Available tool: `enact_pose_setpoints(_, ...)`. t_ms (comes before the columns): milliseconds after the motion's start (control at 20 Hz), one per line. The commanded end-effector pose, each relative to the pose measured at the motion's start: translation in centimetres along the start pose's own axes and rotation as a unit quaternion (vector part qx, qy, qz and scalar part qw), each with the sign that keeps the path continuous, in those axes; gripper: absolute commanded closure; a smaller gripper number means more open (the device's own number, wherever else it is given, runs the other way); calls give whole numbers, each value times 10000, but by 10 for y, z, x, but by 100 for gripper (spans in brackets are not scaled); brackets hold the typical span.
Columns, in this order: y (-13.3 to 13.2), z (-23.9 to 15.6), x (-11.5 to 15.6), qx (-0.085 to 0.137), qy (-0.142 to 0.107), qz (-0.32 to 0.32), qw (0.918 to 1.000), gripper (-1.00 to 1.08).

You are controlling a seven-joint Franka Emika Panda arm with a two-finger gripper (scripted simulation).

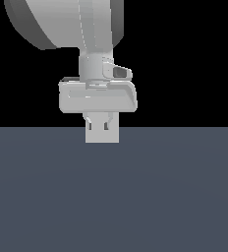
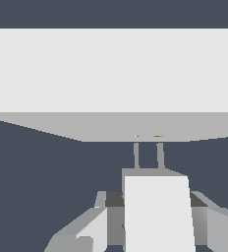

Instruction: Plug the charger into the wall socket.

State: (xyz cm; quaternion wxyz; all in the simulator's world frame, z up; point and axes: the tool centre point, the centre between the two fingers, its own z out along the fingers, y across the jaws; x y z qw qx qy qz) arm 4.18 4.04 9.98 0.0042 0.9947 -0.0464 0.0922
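Observation:
In the wrist view the charger (image 2: 157,211), a small off-white block, sits between my gripper's (image 2: 155,236) fingers (image 2: 94,227), which are shut on its sides. Its two thin prongs (image 2: 148,155) point at the wall socket (image 2: 114,74), a wide off-white panel straight ahead. The prong tips stop just short of two tiny marks on the panel's face. In the exterior view the socket (image 1: 102,137) shows as a pale square under the hand. My gripper (image 1: 102,123) is just behind it, and the charger is hidden there.
A flat dark blue-grey floor (image 1: 185,197) spreads under everything. The arm's large pale link (image 1: 62,24) fills the upper part of the exterior view.

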Motion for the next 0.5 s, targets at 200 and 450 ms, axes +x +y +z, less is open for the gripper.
enact_pose_setpoints(200,0,3,17,0,1,0,10000,108)
enact_pose_setpoints(450,0,4,20,0,1,0,10000,108)
